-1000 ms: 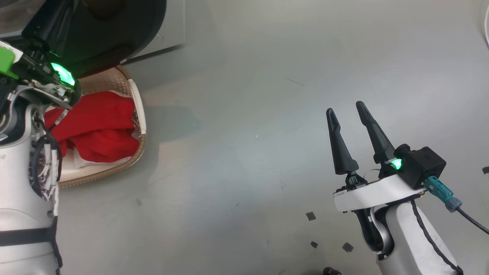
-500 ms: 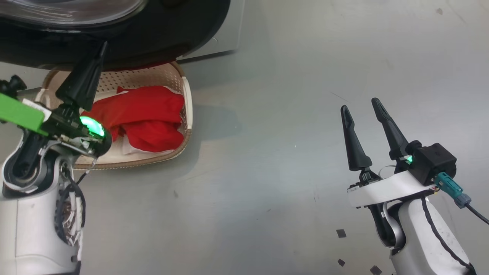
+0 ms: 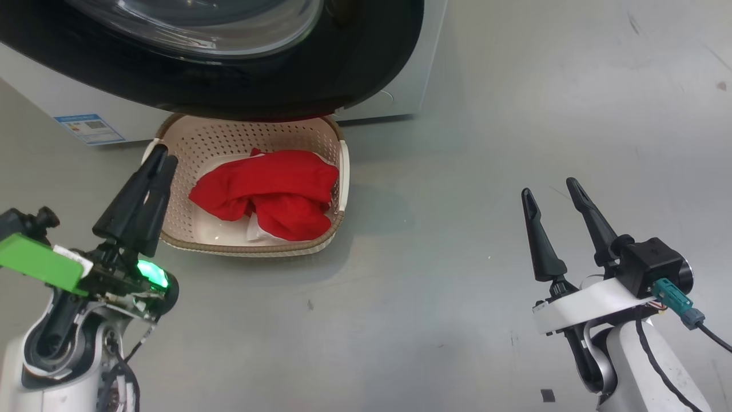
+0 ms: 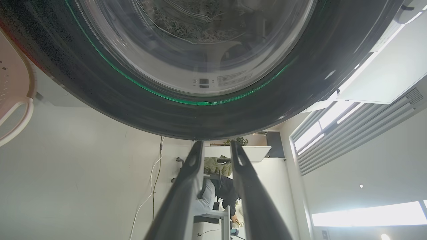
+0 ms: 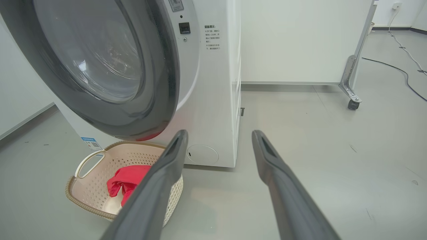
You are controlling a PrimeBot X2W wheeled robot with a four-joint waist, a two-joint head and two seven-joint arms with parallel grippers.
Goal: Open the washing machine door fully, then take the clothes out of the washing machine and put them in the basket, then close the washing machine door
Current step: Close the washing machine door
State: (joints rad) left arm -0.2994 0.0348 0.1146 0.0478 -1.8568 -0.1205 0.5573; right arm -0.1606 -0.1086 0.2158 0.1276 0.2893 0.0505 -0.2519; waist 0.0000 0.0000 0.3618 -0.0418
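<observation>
The left gripper [image 3: 164, 155] has its fingers slightly parted and empty, tips pointing at the lower rim of the door [image 3: 372, 68], whose top is cut off. The right gripper [image 3: 549, 186] gapes wide, empty. The clothes [image 3: 274, 189] lie in the basket [image 3: 240, 143] just right of the left fingers; the door hides its far edge.

Floor [image 3: 434, 257]: smooth grey, glossy, a few scuffs and dark specks. Washing machine [image 5: 213, 100] stands straight on it. Basket [image 3: 246, 250] sits on the floor just in front of the machine's lower front, under the door overhang; can't tell if the two touch. Small dark square [image 3: 547, 395] lies flat on the floor, well apart from the machine, on the near side. Beyond the machine's side panel: metal frame leg on a caster [image 5: 350, 100], and a dark cable [image 5: 405, 71] trailing across the floor past it.
</observation>
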